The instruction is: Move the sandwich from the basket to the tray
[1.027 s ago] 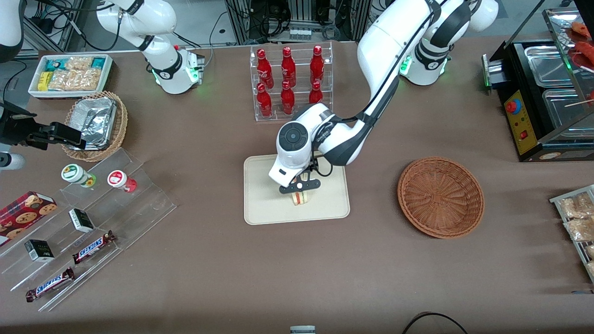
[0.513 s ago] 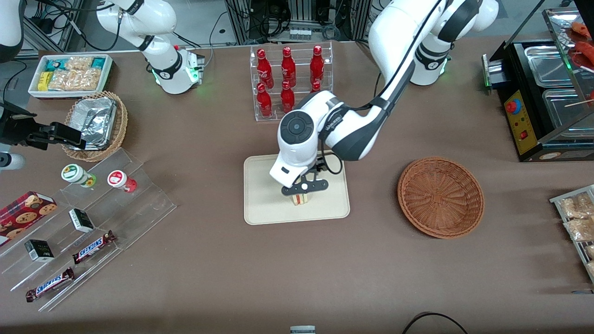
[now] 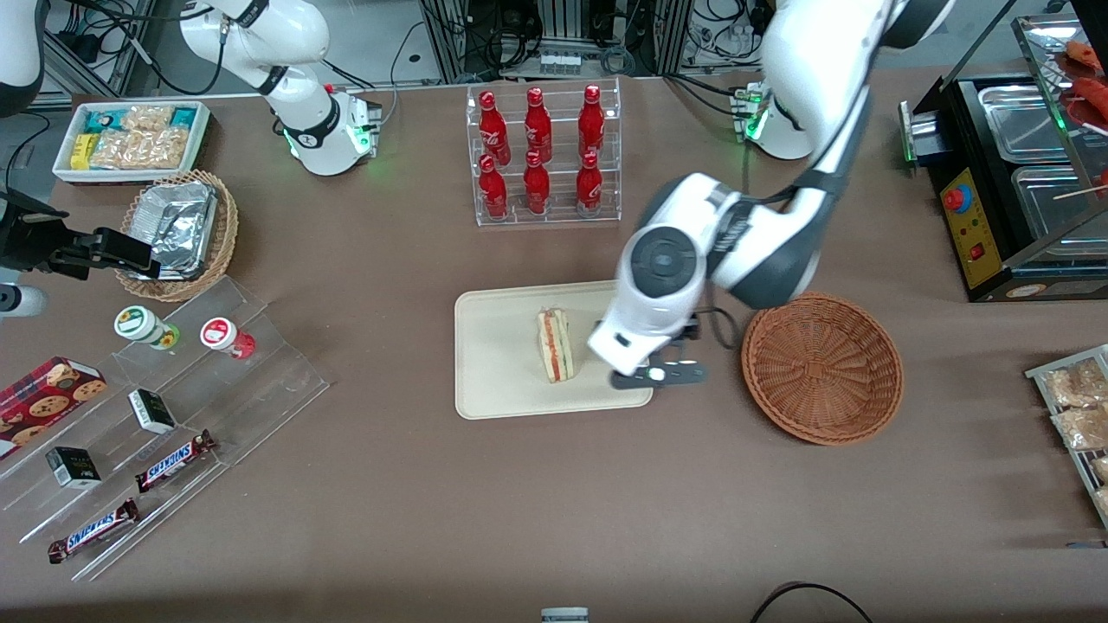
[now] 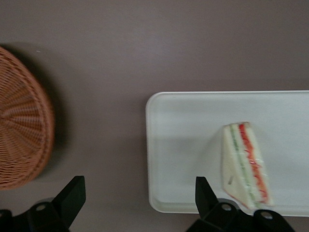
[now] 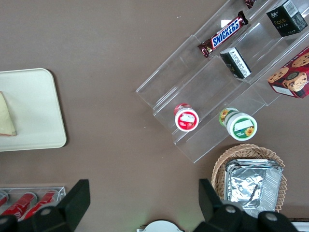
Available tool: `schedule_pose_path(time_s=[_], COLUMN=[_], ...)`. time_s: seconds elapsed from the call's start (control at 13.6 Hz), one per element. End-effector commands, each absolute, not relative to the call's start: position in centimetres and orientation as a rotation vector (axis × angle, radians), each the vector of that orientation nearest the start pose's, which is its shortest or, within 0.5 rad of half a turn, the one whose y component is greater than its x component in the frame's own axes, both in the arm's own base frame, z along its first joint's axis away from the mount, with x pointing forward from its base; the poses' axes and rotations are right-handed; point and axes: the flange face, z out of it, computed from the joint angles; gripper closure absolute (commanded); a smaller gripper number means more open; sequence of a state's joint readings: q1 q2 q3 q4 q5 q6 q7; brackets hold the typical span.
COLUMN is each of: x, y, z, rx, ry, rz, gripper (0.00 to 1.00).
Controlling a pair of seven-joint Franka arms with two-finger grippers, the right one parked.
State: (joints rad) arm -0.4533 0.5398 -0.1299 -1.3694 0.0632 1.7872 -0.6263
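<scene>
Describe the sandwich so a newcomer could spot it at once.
Find the cream tray at the table's middle, nearer the front camera than the rack of red bottles. The sandwich lies on it, with the open gripper beside it. It alone is a pale wedge with red, orange and green layers.

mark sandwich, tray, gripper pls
sandwich [image 3: 554,345]: front view, on its layered cut edge.
tray [image 3: 498,363]: front view, on bare floor beside the sandwich.
gripper [image 4: 140,193]: left wrist view, midway between the open jaws, above the table.
</scene>
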Motion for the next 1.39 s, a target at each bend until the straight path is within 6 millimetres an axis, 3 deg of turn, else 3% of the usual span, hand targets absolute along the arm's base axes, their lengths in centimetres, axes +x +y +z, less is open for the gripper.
schedule_pose_path(time_s=[0.0, 0.22, 0.59, 1.03, 1.32], x=[59.3, 60.3, 60.0, 55.3, 53.6], y=[-31.7, -25.4, -17.7, -14.1, -9.6], z=[40.9, 42.2, 44.7, 49.2, 53.4], rx=[-3.085, -3.097, -3.119, -3.098, -3.095], ry=[0.028, 0.105, 0.214, 0.15, 0.029], rz=[0.184, 0.199, 0.204, 0.284, 0.286], gripper=[0.0, 0.0, 0.0, 0.0, 0.0])
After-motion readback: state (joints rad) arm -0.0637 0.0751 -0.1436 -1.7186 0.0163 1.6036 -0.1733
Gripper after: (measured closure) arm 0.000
